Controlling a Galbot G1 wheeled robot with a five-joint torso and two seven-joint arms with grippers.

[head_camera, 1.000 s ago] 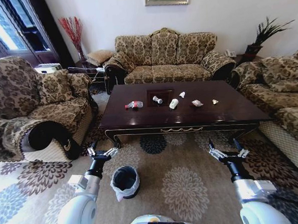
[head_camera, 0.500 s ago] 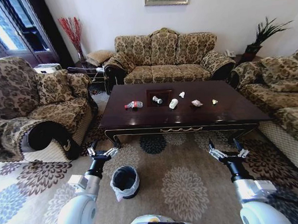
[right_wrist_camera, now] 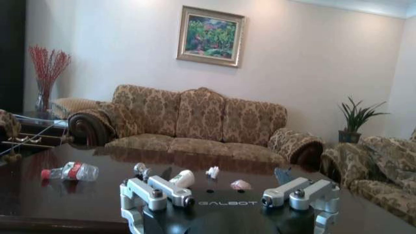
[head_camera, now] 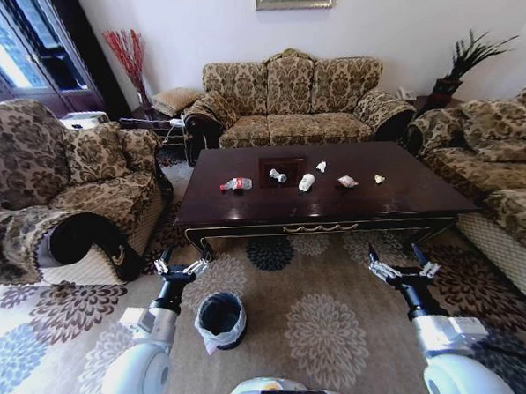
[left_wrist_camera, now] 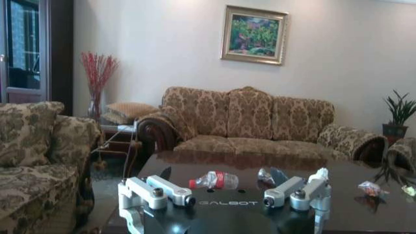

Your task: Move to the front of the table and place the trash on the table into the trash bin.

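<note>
Seeing next to nothing changing over the last second: holding the same stand on the carpet at the front of the table [head_camera: 246, 211], with only the faintest settling of the head view. Judging from that, finishing the approach and not yet starting any pickup. Keeping the left gripper [head_camera: 180, 267] spread wide and empty, low above the carpet, just short of the table's near left corner. Keeping the right gripper [head_camera: 399, 268] likewise splayed wide and empty, near the table's front edge on the right. Counting one table, one trash bin [head_camera: 219, 339] and two grippers. Counting six pieces of trash lying in a loose row across the middle of the tabletop, all apart from one another: one clear bottle [head_camera: 237, 184] with a red label on its side at the left end, one small crumpled piece [head_camera: 278, 175], one white cup [head_camera: 306, 182] tipped over, one small white scrap [head_camera: 321, 166] just behind it, one crumpled wrapper [head_camera: 348, 181], and one tiny piece [head_camera: 379, 178] at the right end. Finding the bin on the carpet beside the left arm, lined with a whitish bag, well apart from the trash and looking empty.
</note>
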